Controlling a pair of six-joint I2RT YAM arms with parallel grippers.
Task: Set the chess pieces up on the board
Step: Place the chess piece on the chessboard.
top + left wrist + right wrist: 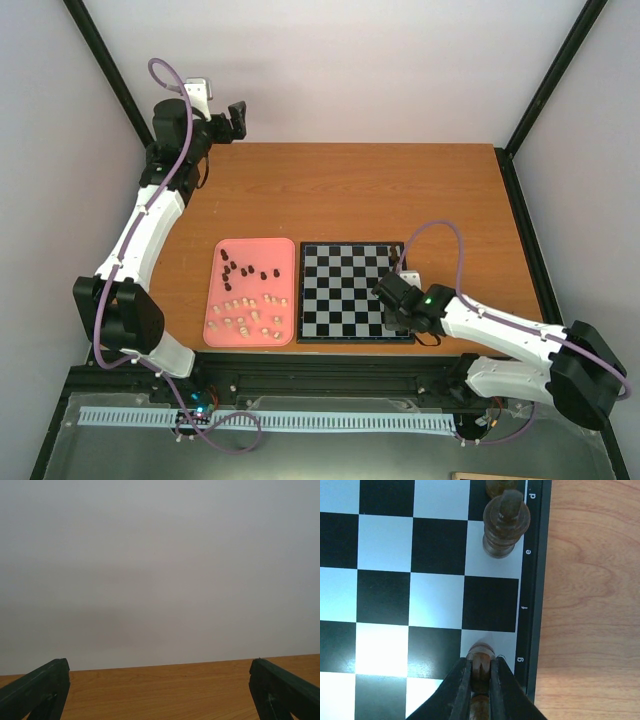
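The board (345, 290) lies right of centre on the table. My right gripper (392, 296) is low over its right edge, shut on a dark brown chess piece (481, 659). In the right wrist view that piece's base is at the pale edge square marked g, between my right gripper's (481, 672) fingers. Whether it touches the board (385, 595) I cannot tell. Two rows farther along, another dark piece (505, 527) stands upright at e, with a third (500, 486) just beyond it. Dark pieces (240, 268) and cream pieces (250, 312) lie on the pink tray. My left gripper (237, 118) (159, 667) hangs open and empty, raised at the back left.
The pink tray (285, 255) sits directly left of the board. Bare wooden table (400, 190) stretches behind both. Black frame posts (545, 80) rise at the back corners, and the left wrist view faces the plain wall (160, 570).
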